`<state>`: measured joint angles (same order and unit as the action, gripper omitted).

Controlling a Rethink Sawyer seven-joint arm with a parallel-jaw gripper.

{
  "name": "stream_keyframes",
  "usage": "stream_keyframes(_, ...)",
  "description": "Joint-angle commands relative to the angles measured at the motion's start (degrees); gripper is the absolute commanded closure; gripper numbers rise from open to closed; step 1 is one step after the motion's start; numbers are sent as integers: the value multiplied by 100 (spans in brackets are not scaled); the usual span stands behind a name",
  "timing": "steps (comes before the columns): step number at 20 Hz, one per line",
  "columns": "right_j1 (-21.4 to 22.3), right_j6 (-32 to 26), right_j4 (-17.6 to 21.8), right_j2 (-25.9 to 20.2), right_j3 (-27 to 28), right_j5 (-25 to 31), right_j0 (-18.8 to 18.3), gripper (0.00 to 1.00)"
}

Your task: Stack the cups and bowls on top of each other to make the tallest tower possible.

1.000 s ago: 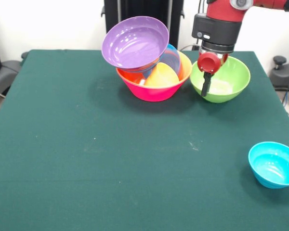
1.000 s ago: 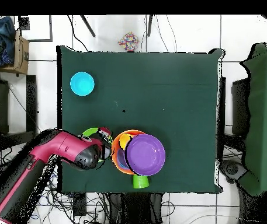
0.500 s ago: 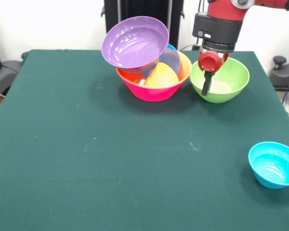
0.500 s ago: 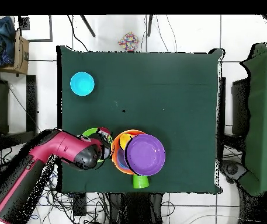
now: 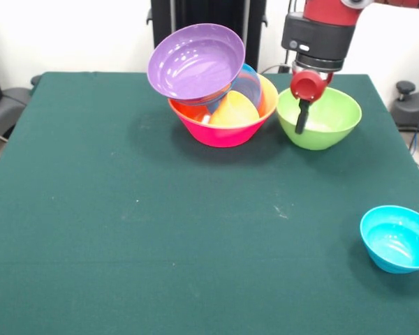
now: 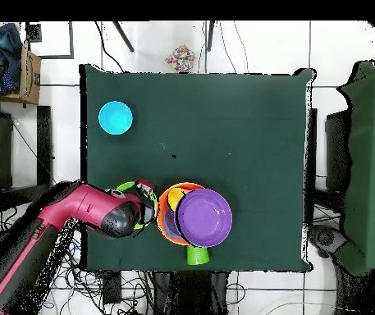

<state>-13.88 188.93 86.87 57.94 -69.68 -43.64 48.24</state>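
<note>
The tower leans at the table's back: a pink bowl [image 5: 223,132] lowest, an orange bowl [image 5: 269,94] inside it, a yellow-orange cup [image 5: 234,110], a clear blue bowl [image 5: 248,84] and a tilted purple bowl [image 5: 195,61] on top. Just right of the tower sits a green bowl [image 5: 328,118]. My gripper [image 5: 300,129] is shut on its near-left rim, with one black finger showing across the rim. In the overhead view the gripper [image 6: 145,193] lies over the green bowl's rim.
A small blue bowl [image 5: 397,239] stands alone at the near right of the front view. In the overhead view a green cup [image 6: 197,255] stands at the table edge beside the tower. My red arm [image 6: 59,230] reaches in from the lower left.
My gripper has risen slightly, and the green bowl's near rim came up with it, so the bowl sits flatter. The tower and the small blue bowl have not moved.
</note>
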Motion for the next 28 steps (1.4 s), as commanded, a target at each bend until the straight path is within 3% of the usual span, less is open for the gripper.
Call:
stream_keyframes(1,135,886,312,-676,704,-731,109,100)
stream_keyframes(12,466,1829,520,-336,939,-1403,62,100)
stream_keyframes(28,792,2175,637,19,984,-2165,-73,100)
